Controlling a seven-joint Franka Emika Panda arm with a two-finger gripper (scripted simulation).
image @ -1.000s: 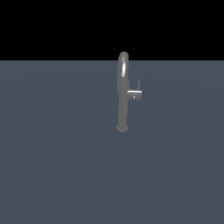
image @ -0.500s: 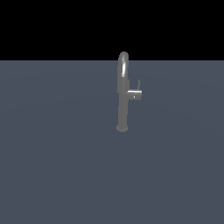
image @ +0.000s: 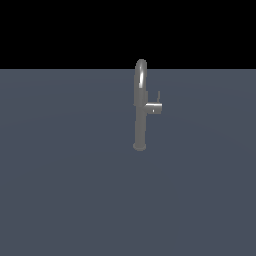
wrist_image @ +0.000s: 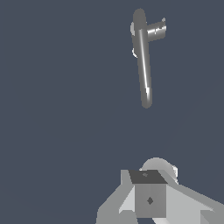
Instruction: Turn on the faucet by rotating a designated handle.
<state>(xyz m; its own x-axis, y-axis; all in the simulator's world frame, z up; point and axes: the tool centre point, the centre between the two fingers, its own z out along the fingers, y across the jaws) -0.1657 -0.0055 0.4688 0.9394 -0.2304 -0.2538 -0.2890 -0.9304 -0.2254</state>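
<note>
The faucet stands upright on the grey bench, its handle pointing to the exterior view's right. The end effector is well apart from it; I cannot tell its opening.

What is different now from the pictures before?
Nothing has visibly changed. The faucet stands on the same spot in the exterior view, and its handle sticks out to that view's right just as before. The arm does not appear in that view, earlier or now.
</note>
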